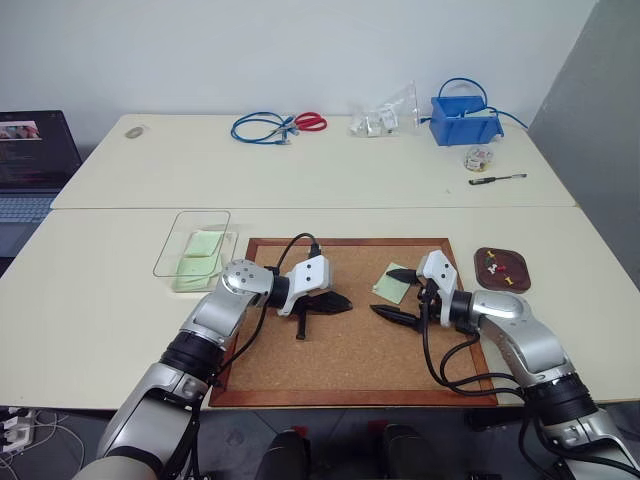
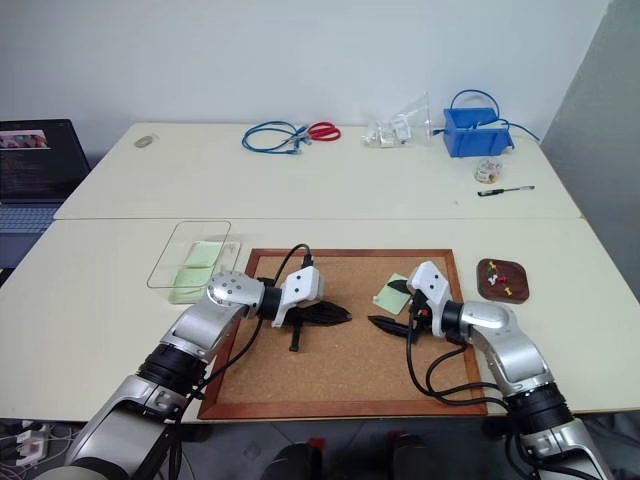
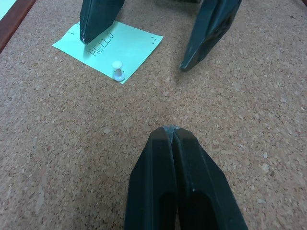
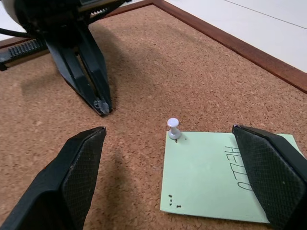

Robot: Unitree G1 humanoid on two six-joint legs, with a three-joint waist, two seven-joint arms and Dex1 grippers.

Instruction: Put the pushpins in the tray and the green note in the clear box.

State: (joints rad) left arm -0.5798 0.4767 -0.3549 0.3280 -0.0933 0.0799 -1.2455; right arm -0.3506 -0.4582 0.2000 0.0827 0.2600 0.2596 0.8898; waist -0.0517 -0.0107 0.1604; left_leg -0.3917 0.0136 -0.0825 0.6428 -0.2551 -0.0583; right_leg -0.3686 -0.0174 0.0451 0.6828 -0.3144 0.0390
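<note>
green note (image 1: 391, 284) on cork board (image 1: 350, 350) (pinned) | tray (image 1: 502, 269) right | clear box (image 1: 192, 243) left

Cork board (image 1: 350, 345): granular, matt tan surface speckled with darker flecks, bordered by a smooth reddish-brown wooden frame. Green note (image 4: 218, 175): thin matt paper, pale green, flat against the cork (handwritten ink on its face). White pushpin (image 4: 173, 128): glossy moulded plastic head. Right gripper (image 4: 180, 177): black fingers with finely cross-hatched, matt pads. Left gripper (image 3: 175, 132): smooth black plastic fingers with a dull sheen. Tray (image 1: 502, 268): dark reddish-brown wood, satin finish. Clear box (image 1: 192, 243): transparent, glossy plastic. Table (image 1: 110, 300): smooth, cream-coloured laminate, faintly reflective. Blue bin (image 1: 465, 121): opaque, shiny plastic.
</note>
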